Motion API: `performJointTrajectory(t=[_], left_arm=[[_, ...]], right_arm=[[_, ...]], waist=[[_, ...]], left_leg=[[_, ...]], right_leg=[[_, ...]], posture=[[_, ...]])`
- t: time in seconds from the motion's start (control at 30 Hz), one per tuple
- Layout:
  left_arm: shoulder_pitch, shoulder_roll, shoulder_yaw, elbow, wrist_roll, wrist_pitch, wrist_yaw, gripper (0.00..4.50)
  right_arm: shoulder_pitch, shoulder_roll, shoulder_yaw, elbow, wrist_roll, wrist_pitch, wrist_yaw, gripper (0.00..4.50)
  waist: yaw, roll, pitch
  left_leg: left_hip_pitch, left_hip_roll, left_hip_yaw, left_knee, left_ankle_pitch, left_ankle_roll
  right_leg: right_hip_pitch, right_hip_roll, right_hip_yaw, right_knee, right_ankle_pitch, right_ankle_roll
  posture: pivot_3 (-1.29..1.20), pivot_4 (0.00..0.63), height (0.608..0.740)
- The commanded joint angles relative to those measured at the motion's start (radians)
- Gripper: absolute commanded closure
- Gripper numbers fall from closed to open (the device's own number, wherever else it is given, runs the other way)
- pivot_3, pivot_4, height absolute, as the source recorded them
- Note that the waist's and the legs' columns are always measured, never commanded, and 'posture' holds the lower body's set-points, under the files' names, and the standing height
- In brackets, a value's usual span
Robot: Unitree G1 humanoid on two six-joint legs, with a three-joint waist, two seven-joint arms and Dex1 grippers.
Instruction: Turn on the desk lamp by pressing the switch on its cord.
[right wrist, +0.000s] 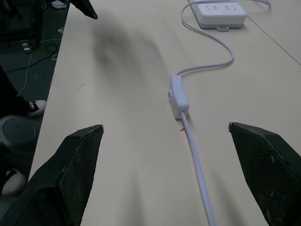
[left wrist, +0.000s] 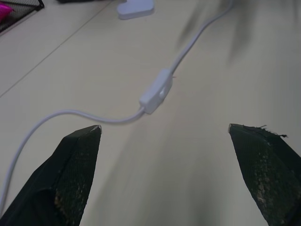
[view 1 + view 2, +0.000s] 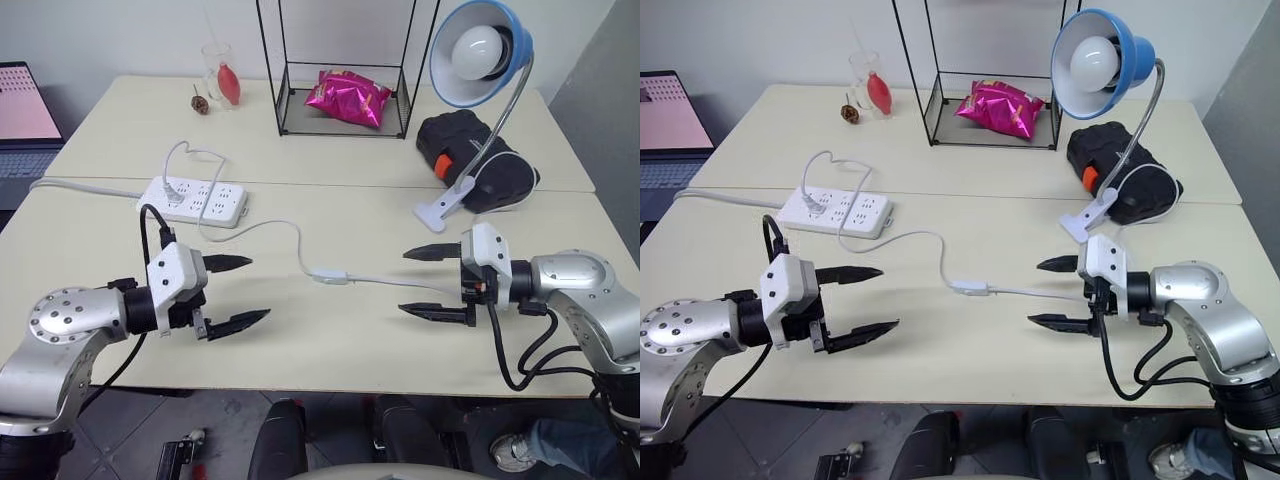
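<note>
— Two pale benches [image 3: 330, 330] sit pushed together by a white wall. What is on them?

— On the near one, a small white switch [image 3: 329, 274] lies flat, right between the two grippers. The left gripper [image 3: 238, 293] is on one side of it and the right gripper [image 3: 428, 283] is on the other. Both point in at it, and neither one touches it.

— Are the grippers holding something?

— No. Both have their black fingers spread wide with nothing in them.

— Where does the cord go?

— The thin white cord [image 3: 275, 228] curves away from the switch, past the left gripper, up to a white power strip [image 3: 193, 200]. The other end runs under the right gripper toward the lamp.

— And the lamp?

— The desk lamp [image 3: 480, 52] stands just behind the right gripper. Its white clip sits on the bench, its silver neck bends up, and its blue shade has a white bulb inside. A black bag [image 3: 470, 150] lies beside it. Farther back is a wire rack [image 3: 343, 95] with a pink packet [image 3: 348, 96] in it.
</note>
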Motion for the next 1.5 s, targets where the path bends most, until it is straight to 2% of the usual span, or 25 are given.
performJointTrajectory(t=[0.03, 0.27, 0.6, 1.0, 1.1, 1.2, 1.5], left_arm=[[0.019, 0.014, 0.027, -0.031, -0.017, -0.011, -0.011, 0.02], [0.009, 0.014, 0.01, -0.02, -0.015, -0.013, -0.02, 0.02], [0.006, 0.003, -0.012, -0.038, -0.019, -0.014, -0.025, 0.02], [0.031, -0.001, -0.017, -0.045, 0.005, -0.044, -0.01, 0.02], [0.027, -0.001, -0.023, -0.036, 0.015, -0.056, -0.006, 0.0], [0.023, 0.0, -0.026, -0.029, 0.019, -0.064, -0.005, 0.0], [0.014, 0.001, -0.035, -0.014, 0.025, -0.079, -0.004, 0.0]], right_arm=[[-0.054, 0.015, 0.035, -0.019, -0.008, 0.045, -0.029, 0.0], [-0.135, 0.153, 0.157, 0.099, -0.104, -0.034, -0.088, 0.0], [-0.272, 0.358, 0.249, 0.497, -0.243, -0.26, -0.081, 0.0], [-0.316, 0.418, 0.265, 0.666, -0.302, -0.35, -0.022, 0.0], [-0.32, 0.426, 0.262, 0.694, -0.317, -0.367, -0.018, 0.52], [-0.325, 0.433, 0.258, 0.717, -0.326, -0.378, -0.013, 1.38], [-0.33, 0.428, 0.258, 0.725, -0.341, -0.398, 0.012, 3.44]], waist=[[0.001, 0.0, 0.0], [0.0, 0.0, 0.0], [0.0, -0.001, 0.0], [0.0, 0.0, 0.0], [0.0, 0.0, 0.0], [0.0, 0.0, 0.0], [0.0, 0.0, 0.0]], left_leg=[[0.0, 0.0, 0.0, 0.0, 0.0, 0.0], [-0.001, 0.0, 0.0, 0.0, 0.0, 0.0], [-0.002, 0.0, 0.001, -0.001, 0.0, 0.0], [-0.002, 0.0, 0.0, -0.001, 0.0, 0.0], [-0.002, 0.0, 0.0, -0.001, 0.0, 0.0], [-0.002, 0.0, 0.0, -0.001, 0.0, 0.0], [-0.002, 0.0, 0.0, -0.001, 0.0, 0.0]], right_leg=[[0.0, 0.0, 0.0, 0.0, 0.0, 0.0], [-0.001, 0.0, 0.0, 0.0, -0.001, -0.001], [-0.003, 0.0, 0.0, 0.001, 0.0, 0.0], [-0.003, 0.0, 0.0, 0.001, 0.0, 0.0], [-0.003, 0.0, 0.0, 0.001, 0.0, 0.0], [-0.003, 0.0, 0.0, 0.001, 0.0, 0.0], [-0.003, 0.0, 0.0, 0.002, 0.0, 0.0]], posture=[[0.0, 0.15, 0.74], [0.0, 0.15, 0.74], [0.0, 0.15, 0.74], [0.0, 0.15, 0.74], [0.0, 0.15, 0.74], [0.0, 0.15, 0.74], [0.0, 0.15, 0.74]])
